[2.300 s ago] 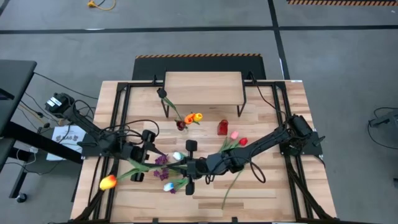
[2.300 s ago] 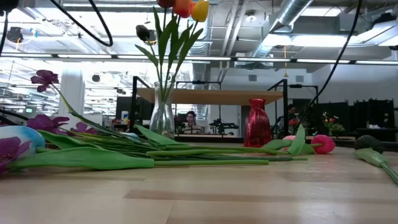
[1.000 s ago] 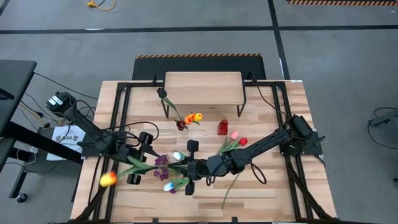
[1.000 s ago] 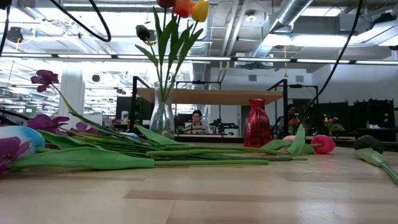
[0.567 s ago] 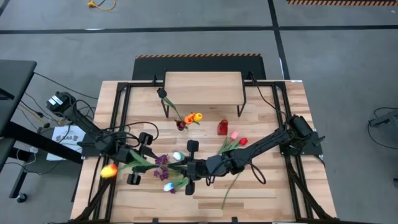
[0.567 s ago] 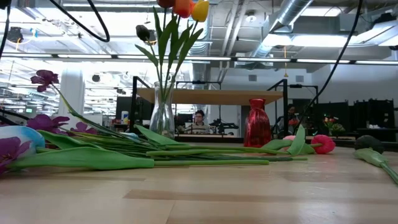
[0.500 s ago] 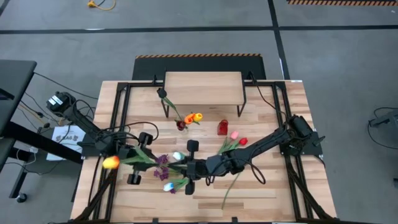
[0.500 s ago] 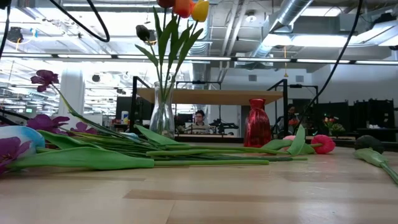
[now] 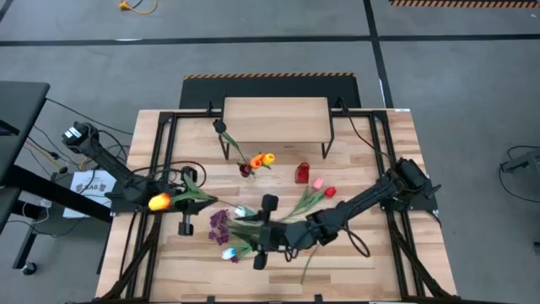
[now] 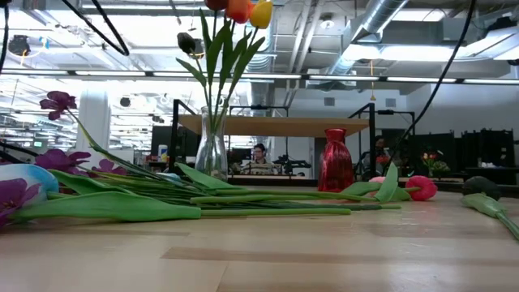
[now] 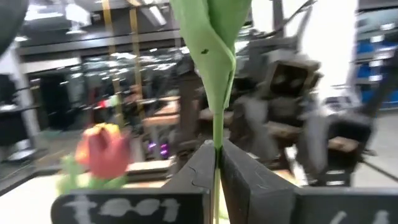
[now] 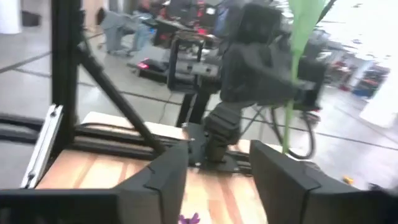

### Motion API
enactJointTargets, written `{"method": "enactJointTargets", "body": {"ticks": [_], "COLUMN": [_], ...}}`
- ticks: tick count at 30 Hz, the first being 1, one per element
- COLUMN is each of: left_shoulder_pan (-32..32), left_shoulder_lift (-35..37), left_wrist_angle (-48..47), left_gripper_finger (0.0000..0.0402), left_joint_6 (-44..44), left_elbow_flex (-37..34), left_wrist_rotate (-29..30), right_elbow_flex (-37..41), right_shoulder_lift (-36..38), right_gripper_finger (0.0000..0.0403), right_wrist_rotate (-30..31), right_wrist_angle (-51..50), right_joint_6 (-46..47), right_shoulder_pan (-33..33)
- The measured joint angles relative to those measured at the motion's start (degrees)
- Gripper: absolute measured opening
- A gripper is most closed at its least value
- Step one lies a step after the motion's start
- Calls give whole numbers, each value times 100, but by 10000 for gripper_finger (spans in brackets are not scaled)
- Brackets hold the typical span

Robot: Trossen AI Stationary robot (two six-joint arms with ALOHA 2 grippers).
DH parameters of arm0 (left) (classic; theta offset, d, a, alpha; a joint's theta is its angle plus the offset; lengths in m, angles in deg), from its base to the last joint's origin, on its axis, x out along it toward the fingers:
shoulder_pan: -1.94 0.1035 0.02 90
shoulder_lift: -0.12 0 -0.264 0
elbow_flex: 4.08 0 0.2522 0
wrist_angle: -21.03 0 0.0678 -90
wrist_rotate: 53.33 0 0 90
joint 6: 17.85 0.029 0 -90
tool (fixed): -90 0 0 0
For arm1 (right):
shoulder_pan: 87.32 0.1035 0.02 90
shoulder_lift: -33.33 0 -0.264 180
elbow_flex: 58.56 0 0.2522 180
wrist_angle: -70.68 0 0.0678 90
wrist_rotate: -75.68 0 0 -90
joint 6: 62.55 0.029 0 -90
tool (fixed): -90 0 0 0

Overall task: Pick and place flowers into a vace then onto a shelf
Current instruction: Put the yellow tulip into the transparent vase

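One stem: left gripper (image 11: 215,163) is clamped on the orange tulip (image 9: 158,202), stem running crosswise, left of the glass vase (image 9: 246,170).
Right gripper (image 12: 214,167): fingers apart, nothing in them, over the loose flowers (image 9: 232,226).
Vase: beyond both, left arm nearer.
Shelf (image 9: 276,118): behind the vase, bare.

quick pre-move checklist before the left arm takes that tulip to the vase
1. Left tool shut on the green stem of the orange-yellow tulip: ok.
2. Right tool open, nothing between its fingers: ok.
3. Clear glass vase upright in front of the small wooden-topped shelf: ok.
4. Room in the vase's neck beside the stems already in it: cannot tell.
5. Small red vase standing apart from the glass one: ok.
6. Held stem free of the loose flowers lying on the table: cannot tell.
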Motion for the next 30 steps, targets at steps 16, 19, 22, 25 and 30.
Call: {"method": "enactJointTargets", "body": {"ticks": [16, 19, 22, 25, 30], "left_shoulder_pan": [-50, 189, 515, 873, 1436], "left_shoulder_lift": [689, 619, 531, 452, 444], "left_wrist_angle": [-479, -343, -235, -248, -305], "left_gripper_finger": [0, 0, 0, 0, 0], "left_joint_6": [720, 746, 737, 659, 378], "left_elbow_flex": [-1, -1, -1, -1, -28], "left_wrist_rotate": [2377, 2343, 2021, 1820, 1234], "right_elbow_flex": [-2, -2, -2, -2, -2], "right_shoulder_lift": [252, 250, 250, 236, 226], "right_gripper_finger": [221, 214, 207, 202, 201], "right_wrist_rotate": [886, 886, 886, 886, 886], "right_wrist_angle": [-129, -211, -280, -315, -419], "right_joint_6": [-183, -34, 52, 52, 98], "right_shoulder_pan": [979, 1056, 1126, 1161, 1253]}}
